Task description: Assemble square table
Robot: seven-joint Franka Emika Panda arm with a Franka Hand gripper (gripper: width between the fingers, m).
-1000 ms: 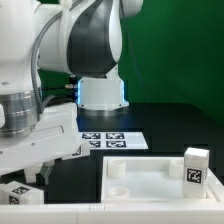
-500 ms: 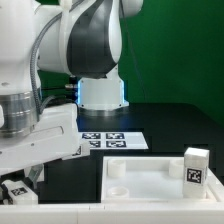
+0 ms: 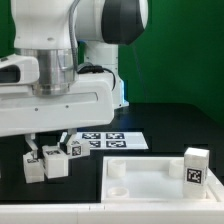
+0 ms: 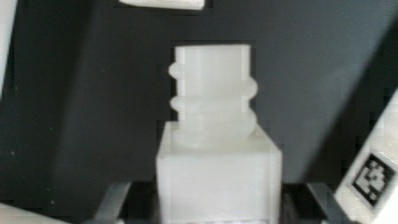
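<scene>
Arm: big white Panda arm (image 3: 60,90), holding the gripper (image 3: 45,150) low over the black table (image 3: 180,125).
Slab: large white plastic square slab with raised rim (image 3: 150,182), well apart from the fingers, toward the exterior view's right. Offers a round corner socket (image 3: 117,171) on the corner nearest them.
Marker board: thin flat white marker board (image 3: 135,146), near the fingers on their far side. No part of the job.
Spare leg: small white tag-marked block leg (image 3: 196,167), upright at the slab rim farthest from the fingers.
Clamped leg: small white plastic block leg with ribbed round peg (image 4: 221,160), squarely between the fingers, peg end reaching out beyond them.
Fingers: dark pads (image 4: 121,197) pressed on both flanks of the block, so closed on the clamped leg, going by the wrist view.
Neighbour: another tagged white block (image 4: 377,172), just beside one finger.
Doing it well: lift straight up first to clear the neighbour. Keep the grip square so the peg stays true. Line the peg over a socket before lowering. Turn only once seated.
Against the earlier frame: hunched then at the exterior view's left, gripper cut off at the frame corner. Risen and swung across now, gripper and blocks in plain sight. Slab, spare leg and marker board unmoved.
</scene>
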